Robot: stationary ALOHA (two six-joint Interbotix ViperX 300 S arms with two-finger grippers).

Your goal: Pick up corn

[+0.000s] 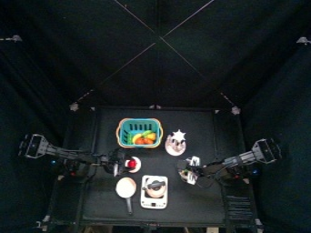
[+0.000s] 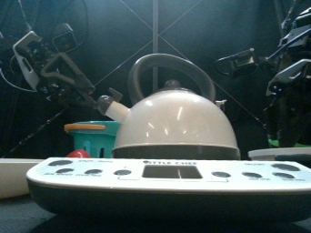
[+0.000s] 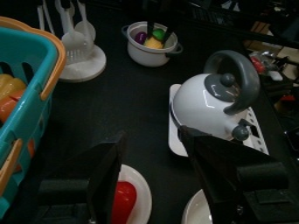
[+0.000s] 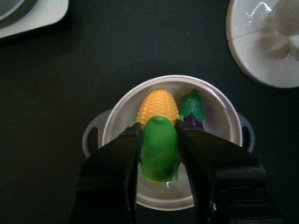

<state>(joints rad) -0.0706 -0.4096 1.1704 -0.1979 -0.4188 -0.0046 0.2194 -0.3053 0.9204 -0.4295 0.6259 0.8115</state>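
The corn, a small yellow cob with a green husk end, lies in a white two-handled pot beside a dark purple-green piece. My right gripper hangs straight over the pot, its jaws apart and close against both sides of the corn's green end; the cob still rests in the pot. In the top view that gripper sits at the table's right middle. My left gripper hovers open above a white plate with a red piece, holding nothing.
A white kettle stands on a white toy stove near the front. The teal basket holds fruit at the back. A white utensil stand with hanging utensils stands beside it. The stove and the utensil stand are nearest the pot.
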